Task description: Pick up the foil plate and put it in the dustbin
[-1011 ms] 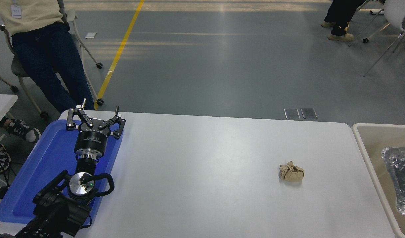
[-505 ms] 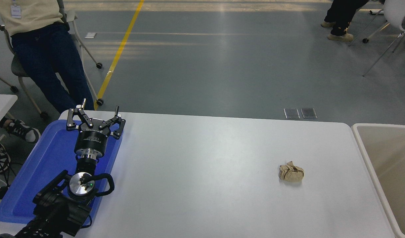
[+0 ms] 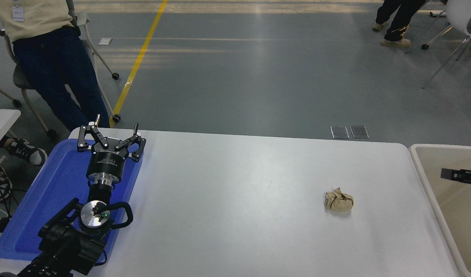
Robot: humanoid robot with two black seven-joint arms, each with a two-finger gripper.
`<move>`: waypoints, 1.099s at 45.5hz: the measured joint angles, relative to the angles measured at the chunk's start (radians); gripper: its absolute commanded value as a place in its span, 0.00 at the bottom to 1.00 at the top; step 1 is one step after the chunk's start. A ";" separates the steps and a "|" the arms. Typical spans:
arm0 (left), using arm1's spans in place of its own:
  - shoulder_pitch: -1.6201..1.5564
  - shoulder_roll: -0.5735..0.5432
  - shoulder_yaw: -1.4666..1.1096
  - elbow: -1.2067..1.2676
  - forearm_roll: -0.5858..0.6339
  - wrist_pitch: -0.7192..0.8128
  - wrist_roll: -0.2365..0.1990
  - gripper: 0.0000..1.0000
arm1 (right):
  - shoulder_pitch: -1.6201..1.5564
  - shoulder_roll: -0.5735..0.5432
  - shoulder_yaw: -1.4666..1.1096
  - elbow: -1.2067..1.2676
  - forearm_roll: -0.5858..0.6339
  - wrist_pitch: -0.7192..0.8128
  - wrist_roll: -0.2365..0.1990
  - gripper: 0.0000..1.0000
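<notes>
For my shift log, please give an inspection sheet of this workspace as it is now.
Surface: white table, bare in the middle.
Job's things: dustbin at the right edge; foil plate not seen.
Clutter: brown paper ball; blue tray at left.
Hands: left hand open, parked over the tray; right hand only partly in view over the dustbin.
Cables: black cable on the left arm.
Surroundings: seated person, chairs, yellow floor line.

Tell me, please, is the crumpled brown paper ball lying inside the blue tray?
No, the paper ball lies on the bare white table, far right of the blue tray.
</notes>
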 measured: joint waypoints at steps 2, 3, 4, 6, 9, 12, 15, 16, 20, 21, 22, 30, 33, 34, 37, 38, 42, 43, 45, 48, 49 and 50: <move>0.000 0.000 0.000 0.000 0.000 0.000 0.000 1.00 | 0.025 0.001 -0.001 0.013 -0.002 0.012 0.000 0.98; 0.000 0.000 0.000 0.000 0.000 0.000 0.000 1.00 | 0.035 0.001 -0.001 0.020 -0.003 0.016 0.000 0.98; 0.000 0.000 0.000 0.000 0.000 0.000 0.000 1.00 | 0.050 0.001 -0.002 0.032 -0.004 0.022 0.000 0.98; 0.000 0.000 0.000 0.000 0.000 0.000 0.000 1.00 | 0.071 0.001 -0.002 0.050 -0.005 0.028 -0.001 0.98; 0.000 0.000 0.000 0.000 0.000 0.000 0.000 1.00 | 0.111 -0.003 -0.004 0.090 -0.007 0.036 -0.004 0.98; 0.000 0.000 0.000 0.000 0.000 0.000 0.000 1.00 | 0.152 -0.014 -0.006 0.139 -0.010 0.042 -0.007 0.98; 0.000 0.000 0.000 0.000 0.000 0.000 0.000 1.00 | 0.194 -0.028 -0.010 0.195 -0.016 0.045 -0.013 0.98; 0.000 0.000 0.000 0.000 0.000 0.000 0.000 1.00 | 0.206 -0.032 -0.012 0.214 -0.018 0.046 -0.015 0.98; 0.000 0.000 0.000 0.000 0.000 0.000 0.000 1.00 | 0.259 -0.052 -0.027 0.294 -0.024 0.047 -0.023 0.98; 0.000 0.000 0.000 0.000 0.000 0.000 0.000 1.00 | 0.272 -0.057 -0.032 0.314 -0.025 0.047 -0.024 0.98; 0.000 0.000 0.000 0.000 0.000 0.000 0.000 1.00 | 0.288 -0.062 -0.040 0.341 -0.027 0.047 -0.026 0.98; 0.000 0.000 0.000 0.000 0.001 0.000 0.000 1.00 | 0.406 -0.110 -0.097 0.534 -0.033 0.048 -0.036 0.99; 0.000 0.000 0.000 0.000 0.001 0.000 0.000 1.00 | 0.438 -0.123 -0.115 0.585 -0.033 0.048 -0.043 0.99; 0.000 0.000 0.000 0.000 0.001 0.000 0.000 1.00 | 0.456 -0.128 -0.126 0.612 -0.033 0.047 -0.046 0.99; 0.000 0.000 0.000 0.000 0.001 0.000 0.000 1.00 | 0.517 -0.144 -0.161 0.691 -0.034 0.047 -0.056 1.00; 0.000 0.000 0.000 0.000 0.001 0.000 0.000 1.00 | 0.536 -0.148 -0.173 0.715 -0.034 0.046 -0.058 1.00; 0.000 0.000 0.000 0.000 0.001 -0.001 0.000 1.00 | 0.618 -0.160 -0.227 0.812 -0.035 0.044 -0.066 1.00; 0.000 0.000 0.000 0.000 0.001 -0.001 0.000 1.00 | 0.636 -0.162 -0.239 0.832 -0.035 0.043 -0.067 1.00; 0.000 0.000 0.000 0.000 0.001 -0.002 0.000 1.00 | 0.678 -0.165 -0.268 0.881 -0.034 0.043 -0.069 1.00; 0.000 0.000 0.000 0.000 0.002 -0.002 0.000 1.00 | 0.741 -0.165 -0.303 0.948 -0.030 0.042 -0.072 1.00; 0.000 0.000 0.000 0.000 0.002 -0.002 0.000 1.00 | 0.758 -0.164 -0.312 0.965 -0.030 0.042 -0.073 1.00; 0.000 0.000 0.000 0.000 0.002 -0.002 0.000 1.00 | 0.776 -0.163 -0.323 0.986 -0.029 0.042 -0.074 1.00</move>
